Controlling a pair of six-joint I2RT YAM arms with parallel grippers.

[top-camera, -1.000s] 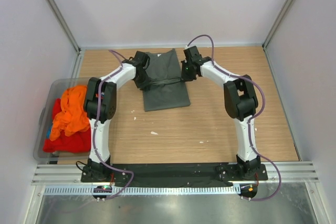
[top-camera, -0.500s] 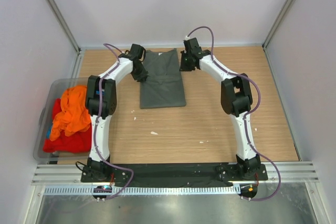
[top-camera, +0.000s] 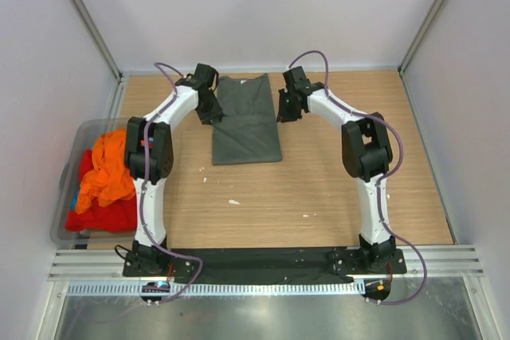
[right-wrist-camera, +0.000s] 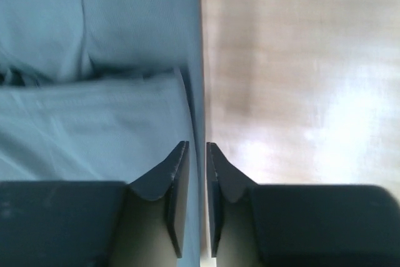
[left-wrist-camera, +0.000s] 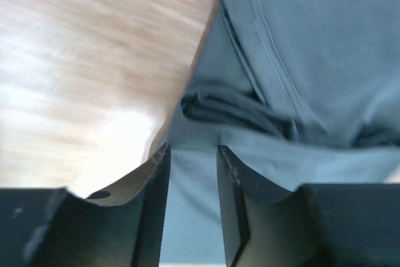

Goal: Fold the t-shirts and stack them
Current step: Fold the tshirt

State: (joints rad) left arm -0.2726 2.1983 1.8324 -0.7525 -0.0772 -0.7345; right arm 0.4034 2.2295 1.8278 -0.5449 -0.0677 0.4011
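The dark grey-green t-shirt [top-camera: 247, 121] lies folded into a tall rectangle at the back middle of the table. My left gripper [top-camera: 211, 115] is at its left edge. In the left wrist view the left gripper [left-wrist-camera: 192, 149] is open, and the shirt [left-wrist-camera: 300, 42] lies under the gap between its fingers. My right gripper [top-camera: 284, 111] is at the shirt's right edge. Its jaws [right-wrist-camera: 197, 145] stand a narrow gap apart over the hem of the shirt [right-wrist-camera: 94, 92]. Orange [top-camera: 107, 169], red [top-camera: 100, 214] and blue [top-camera: 74, 197] t-shirts lie heaped in the bin.
The translucent grey plastic bin [top-camera: 84, 127] stands at the table's left edge. Bare wood [top-camera: 319, 181] lies in front of the folded shirt, with a few small white specks [top-camera: 233, 201]. White walls close in the back and both sides.
The grippers carried the shirt's raised fold toward the back and laid it flat, so the shirt is a neater rectangle. Both jaws have widened, the left more than the right.
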